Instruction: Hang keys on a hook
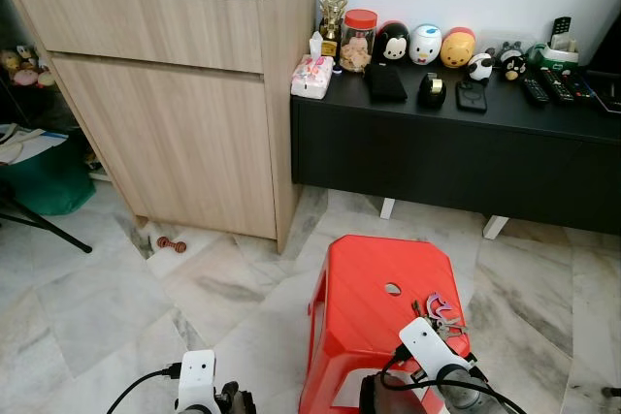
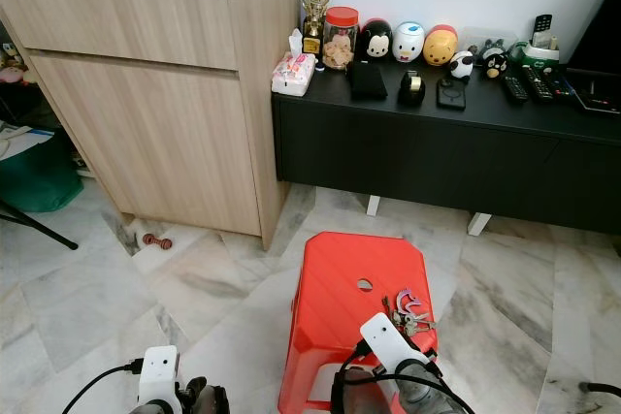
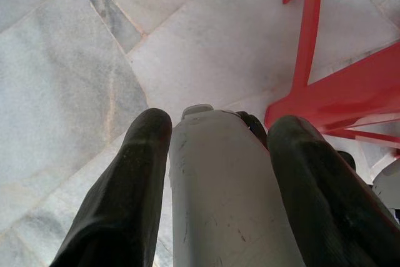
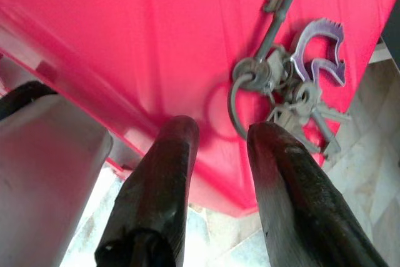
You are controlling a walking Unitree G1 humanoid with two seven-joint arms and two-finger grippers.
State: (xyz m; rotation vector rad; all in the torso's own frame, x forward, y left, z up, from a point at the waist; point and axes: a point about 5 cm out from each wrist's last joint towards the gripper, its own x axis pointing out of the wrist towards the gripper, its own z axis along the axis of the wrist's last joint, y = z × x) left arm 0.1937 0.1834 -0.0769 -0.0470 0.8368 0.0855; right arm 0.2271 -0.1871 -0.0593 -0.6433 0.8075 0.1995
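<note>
A bunch of keys (image 4: 287,85) on a metal ring, with a purple tag, lies on the red plastic stool (image 1: 374,288) near its right front corner; the keys (image 1: 441,312) also show from the head. My right gripper (image 4: 225,132) hovers over the stool's front edge. It is open, with its fingertips (image 4: 181,132) just short of the key ring and nothing between them. My left gripper (image 3: 222,123) hangs low over the marble floor to the left of the stool, fingers apart, with a silver part of my own body seen between them.
A tall wooden cabinet (image 1: 175,94) stands at the back left. Next to it is a low black console (image 1: 456,152) carrying figurines, a jar and remotes. A small red object (image 1: 171,242) lies on the floor by the cabinet, and a green bag (image 1: 49,181) sits far left.
</note>
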